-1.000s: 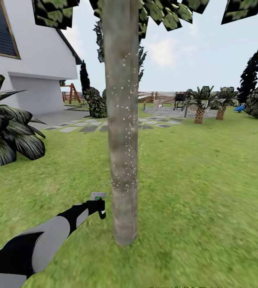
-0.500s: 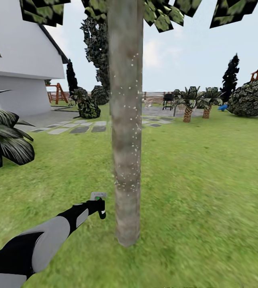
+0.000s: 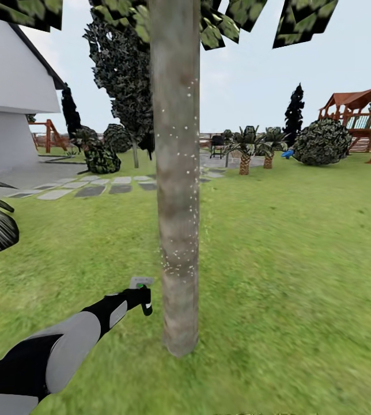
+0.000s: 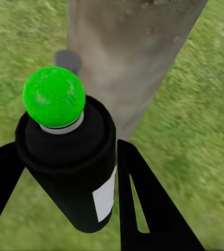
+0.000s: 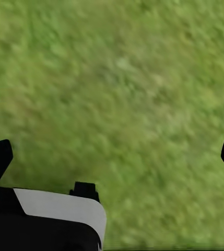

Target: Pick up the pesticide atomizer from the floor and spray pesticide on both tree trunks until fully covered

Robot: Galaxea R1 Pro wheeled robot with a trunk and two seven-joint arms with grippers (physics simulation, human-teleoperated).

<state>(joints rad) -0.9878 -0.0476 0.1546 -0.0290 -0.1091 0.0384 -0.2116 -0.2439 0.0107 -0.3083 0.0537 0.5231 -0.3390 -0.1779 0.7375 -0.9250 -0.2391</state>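
Open lawn (image 3: 301, 276) all round the speck-dotted tree trunk (image 3: 177, 173); outstretched left gripper (image 3: 143, 297) pinches the pesticide atomizer (image 4: 70, 157) just beside it; right gripper (image 5: 112, 157) spread over grass.

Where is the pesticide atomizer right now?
In the head view the pesticide atomizer sits in the left gripper, low and just left of the tree trunk, above the lawn.

Left arm (image 3: 64, 346): black shell with large pale grey panels, rounded at the upper segment, slimmer toward the wrist, where a smaller grey inset shows. Left gripper (image 4: 65, 172): matte black, two flat tapering fingers (image 4: 143, 204), one with a long narrow cut-out slot. Right gripper (image 5: 112, 157): black fingertips at the frame edges; black body with a white curved panel and a small black nub.
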